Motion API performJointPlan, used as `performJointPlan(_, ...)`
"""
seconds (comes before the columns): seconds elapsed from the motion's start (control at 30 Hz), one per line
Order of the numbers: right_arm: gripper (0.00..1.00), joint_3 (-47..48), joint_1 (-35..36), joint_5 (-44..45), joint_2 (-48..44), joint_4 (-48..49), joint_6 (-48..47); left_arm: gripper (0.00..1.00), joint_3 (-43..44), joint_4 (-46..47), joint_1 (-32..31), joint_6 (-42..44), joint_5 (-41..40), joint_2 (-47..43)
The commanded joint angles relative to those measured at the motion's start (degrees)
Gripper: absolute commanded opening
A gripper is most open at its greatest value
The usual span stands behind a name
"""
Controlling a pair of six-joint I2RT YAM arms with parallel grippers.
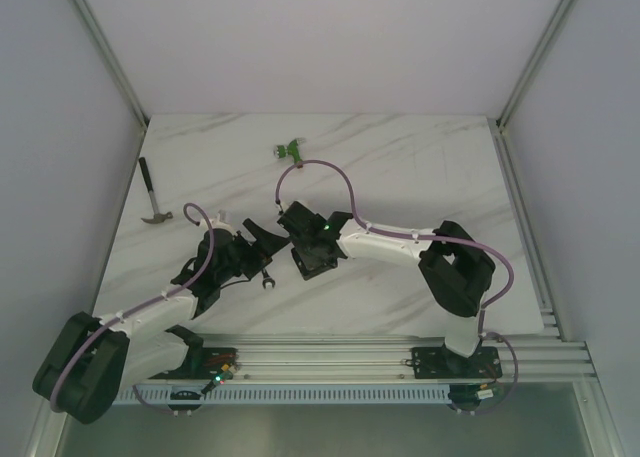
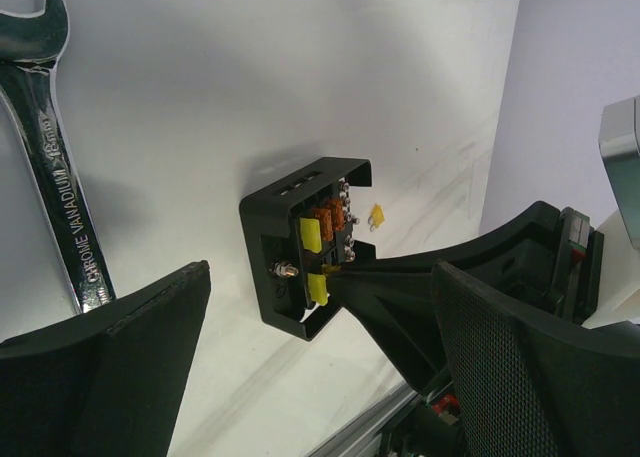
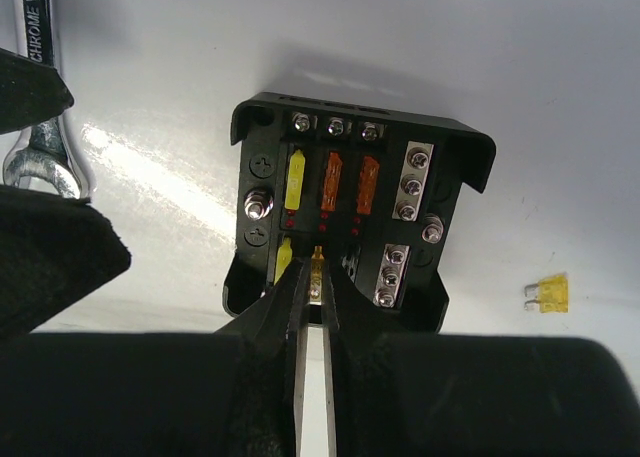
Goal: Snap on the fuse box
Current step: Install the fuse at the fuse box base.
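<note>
The fuse box [image 3: 350, 207] is a black square box lying on the white table with no lid on it, showing yellow and orange fuses and screw terminals. My right gripper [image 3: 318, 269] is shut on a small amber fuse [image 3: 318, 260] and holds it at a slot in the box's near row. In the left wrist view the box [image 2: 285, 239] lies between the fingers of my open, empty left gripper [image 2: 320, 289], and the right finger [image 2: 400, 277] reaches in from the right. In the top view both grippers, left [image 1: 262, 239] and right [image 1: 300, 241], meet at table centre. No clear lid shows.
A loose yellow fuse [image 3: 549, 292] lies right of the box. A chrome wrench [image 2: 55, 157] lies left of it. A hammer [image 1: 152, 195] lies at the table's left edge and a green connector [image 1: 290, 151] at the back. The rail [image 1: 330, 362] runs along the near edge.
</note>
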Motion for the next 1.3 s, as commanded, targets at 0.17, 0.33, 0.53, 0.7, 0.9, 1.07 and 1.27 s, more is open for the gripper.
performJointPlan(0.17,0.00,1.29,0.51,0.99,3.50,-4.54,1.80,1.00,-0.94,-0.72,0.28,-0.23,0.60,-0.89)
performJointPlan(0.33,0.00,-1.39,0.18,1.57,4.35,-5.54,3.29,1.00,-0.99,-0.79,0.26,-0.32,0.65,-0.98)
performJointPlan(0.53,0.00,-8.35,-1.23,0.65,3.87,-5.45,4.02,1.00,-1.28,-1.07,0.31,-0.40,0.54,-1.50)
performJointPlan(0.7,0.00,-12.31,-1.20,-0.85,4.31,-5.70,3.15,1.00,-1.20,-1.33,0.27,-0.54,0.30,-1.86)
performJointPlan(0.9,0.00,-11.10,-1.24,-0.31,8.51,-5.90,1.61,1.00,-1.08,-1.34,0.27,-0.83,0.25,-1.68)
performJointPlan(1.07,0.00,-7.18,-1.18,1.85,13.99,-7.13,0.40,1.00,-1.19,-1.98,0.28,-0.87,0.08,-2.35)
performJointPlan(1.27,0.00,-11.16,-1.04,-0.34,10.28,-8.10,0.66,1.00,-1.01,-2.22,0.27,-0.76,-0.20,-2.59)
